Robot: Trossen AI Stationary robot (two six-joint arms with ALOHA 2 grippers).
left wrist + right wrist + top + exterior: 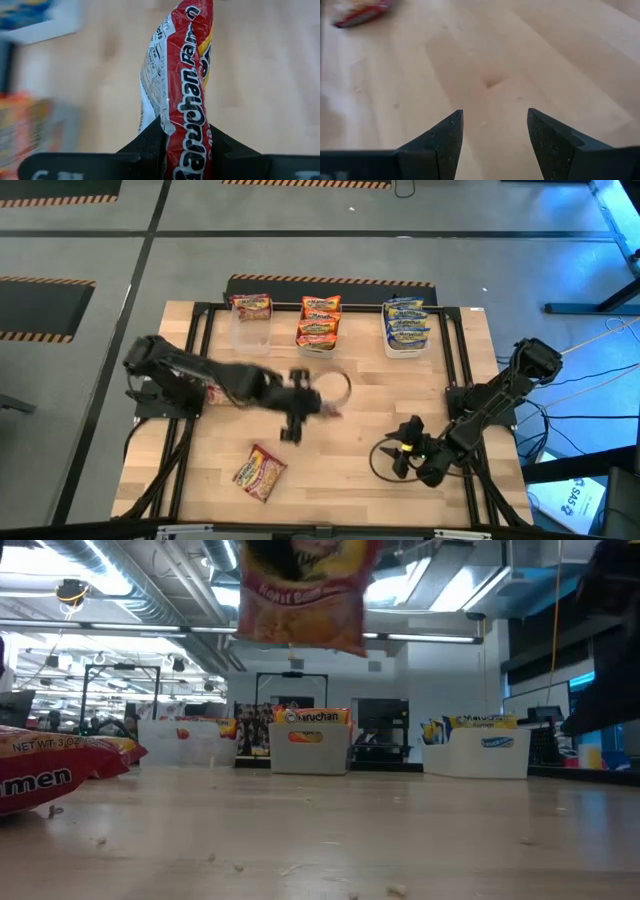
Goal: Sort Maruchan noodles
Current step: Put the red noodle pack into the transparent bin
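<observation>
One red crinkly plastic ramen packet (187, 95) clamped edge-on in left end effector (293, 412), held above bench (350, 460) centre. Second red packet (260, 472) lies flat at 7 o'clock from it. Right end effector (495, 135) w/ fingers spread, nothing between, low over bare wood at 4 o'clock. Three clear plastic tubs (317, 332) along far edge, 12 o'clock.

Left pincer (292, 423) smeared by motion blur in the high view, red packet (303, 592) cut off by the low view's top edge, its upper end hidden between the fingers (145, 150)
</observation>
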